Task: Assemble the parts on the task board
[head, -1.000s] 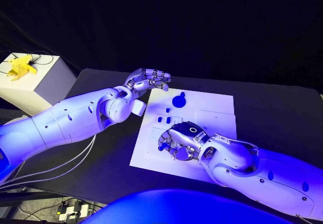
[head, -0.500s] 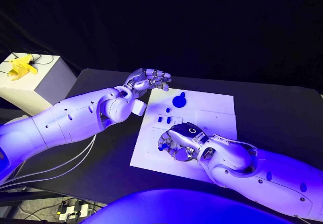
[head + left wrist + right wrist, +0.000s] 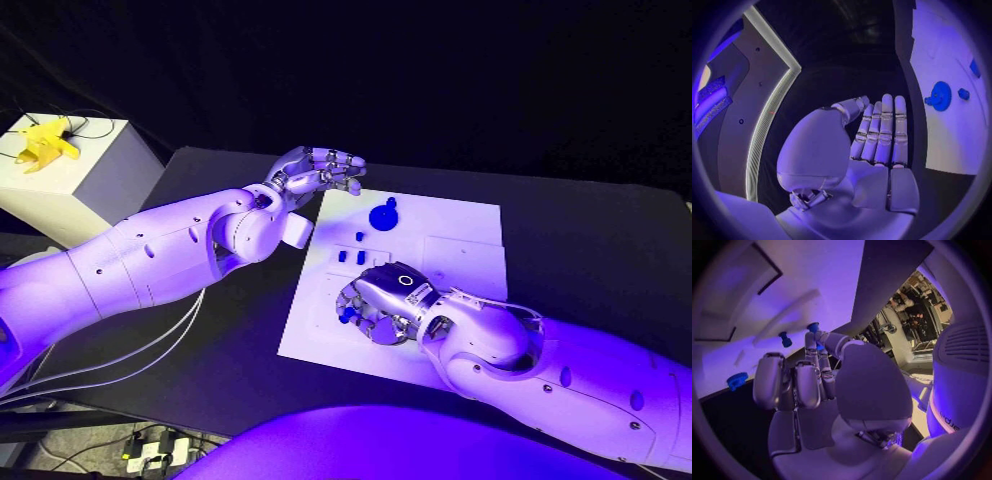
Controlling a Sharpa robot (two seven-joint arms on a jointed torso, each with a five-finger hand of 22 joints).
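Head view shows the right hand (image 3: pixel 378 303) low over the task board (image 3: pixel 447 225) at centre frame, fingers (image 3: pixel 811 347) curled and seemingly pinching a small blue part (image 3: pixel 348 315) to seat it, while the left hand (image 3: pixel 320 170), fingers together and empty, waits upper-left.
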